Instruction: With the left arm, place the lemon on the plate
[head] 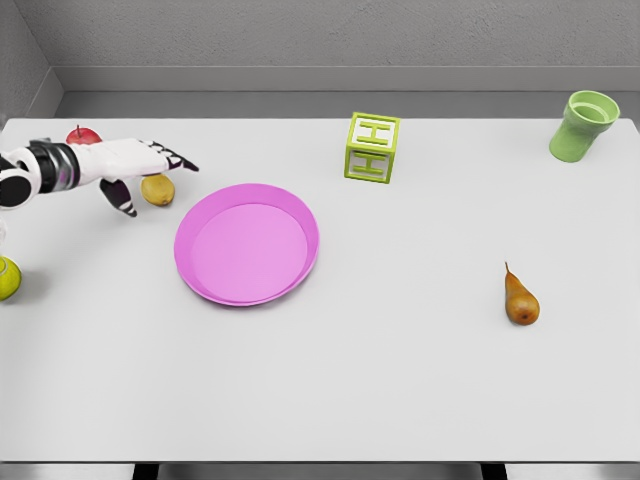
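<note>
The white left hand [135, 175] is hovering over the small yellow lemon [157, 189] on the white bench [400, 380], fingers spread wide and holding nothing — it should be wrapping the lemon fully before lifting toward the round pink plate [247, 243] just beside it.

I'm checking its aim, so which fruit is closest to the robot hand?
The lemon, right under the left robot hand. The apple sits behind the arm; the pear is far right.
</note>
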`<state>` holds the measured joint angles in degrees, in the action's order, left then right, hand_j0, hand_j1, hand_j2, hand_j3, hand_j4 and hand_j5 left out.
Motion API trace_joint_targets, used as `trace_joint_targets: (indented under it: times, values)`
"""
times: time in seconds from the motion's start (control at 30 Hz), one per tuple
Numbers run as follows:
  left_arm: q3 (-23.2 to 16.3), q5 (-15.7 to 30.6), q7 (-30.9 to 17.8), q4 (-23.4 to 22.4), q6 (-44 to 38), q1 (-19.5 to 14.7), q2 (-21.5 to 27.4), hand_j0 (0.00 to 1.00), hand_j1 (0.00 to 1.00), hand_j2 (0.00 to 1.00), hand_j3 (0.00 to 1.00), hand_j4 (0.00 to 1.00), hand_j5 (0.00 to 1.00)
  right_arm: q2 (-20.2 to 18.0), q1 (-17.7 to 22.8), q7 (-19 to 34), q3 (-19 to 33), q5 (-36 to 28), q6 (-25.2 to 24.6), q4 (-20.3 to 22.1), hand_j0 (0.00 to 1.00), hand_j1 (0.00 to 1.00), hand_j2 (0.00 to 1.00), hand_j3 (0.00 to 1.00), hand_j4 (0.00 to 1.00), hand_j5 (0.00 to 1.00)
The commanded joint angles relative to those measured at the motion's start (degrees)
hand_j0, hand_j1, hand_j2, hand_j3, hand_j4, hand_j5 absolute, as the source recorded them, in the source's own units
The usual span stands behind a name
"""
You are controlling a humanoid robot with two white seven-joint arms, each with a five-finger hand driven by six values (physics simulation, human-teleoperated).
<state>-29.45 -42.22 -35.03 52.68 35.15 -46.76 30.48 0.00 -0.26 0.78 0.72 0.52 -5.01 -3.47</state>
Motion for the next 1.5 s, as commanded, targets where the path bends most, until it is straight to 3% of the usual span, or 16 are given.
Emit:
trace_joint_targets:
  times: [0.0,0.67,0.77,1.47]
  values:
    - [0.1,0.1,0.0,-0.4,-0.1,-0.1,-0.6,1.0,1.0,1.0,1.0,1.0,1.0,0.0,0.0,0.0,0.0,0.0,0.0,0.0,1.0,1.0,1.0,1.0,1.0,1.0]
    - [0.2,-2.5,1.9,-5.6,-0.1,-1.9,-2.4,1.0,1.0,1.0,1.0,1.0,1.0,0.0,0.0,0.0,0.0,0.0,0.0,0.0,1.0,1.0,1.0,1.0,1.0,1.0]
    - [0.1,-3.1,3.9,-6.4,-0.1,-1.9,-2.4,1.0,1.0,1.0,1.0,1.0,1.0,0.0,0.0,0.0,0.0,0.0,0.0,0.0,1.0,1.0,1.0,1.0,1.0,1.0]
    - [0.1,-4.6,3.8,-6.6,-0.1,-2.4,-2.9,1.0,1.0,1.0,1.0,1.0,1.0,0.0,0.0,0.0,0.0,0.0,0.0,0.0,1.0,1.0,1.0,1.0,1.0,1.0]
